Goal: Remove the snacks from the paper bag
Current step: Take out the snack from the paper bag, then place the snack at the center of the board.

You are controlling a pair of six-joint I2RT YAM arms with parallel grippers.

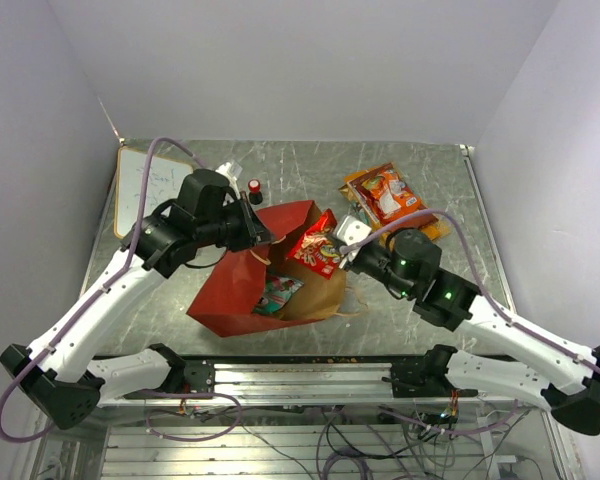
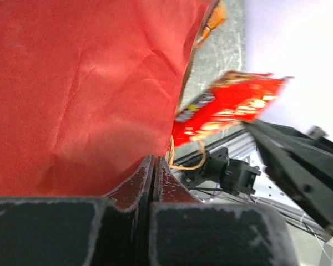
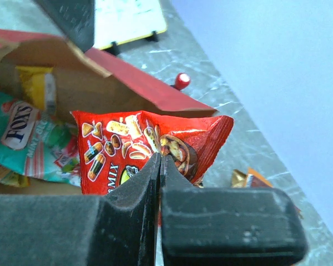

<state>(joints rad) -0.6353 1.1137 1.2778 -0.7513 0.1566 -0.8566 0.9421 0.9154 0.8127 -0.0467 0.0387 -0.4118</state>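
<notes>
Your left gripper (image 1: 263, 243) is clamped tight on the upper edge of the paper bag (image 1: 230, 295), jaws pressed together with red paper between them. The left wrist view shows the same pinch. The bag lies on its side on the table (image 1: 310, 165), mouth facing right. Just inside the mouth sits a teal packet (image 1: 278, 293). The right wrist view shows a yellow packet (image 3: 39, 88) deeper in. At the mouth, your right gripper (image 1: 342, 255) has its jaws closed on a red packet (image 1: 315, 243), held just over the bag's rim. Farther right, orange packets (image 1: 385, 195) lie on the table, apart from the bag.
</notes>
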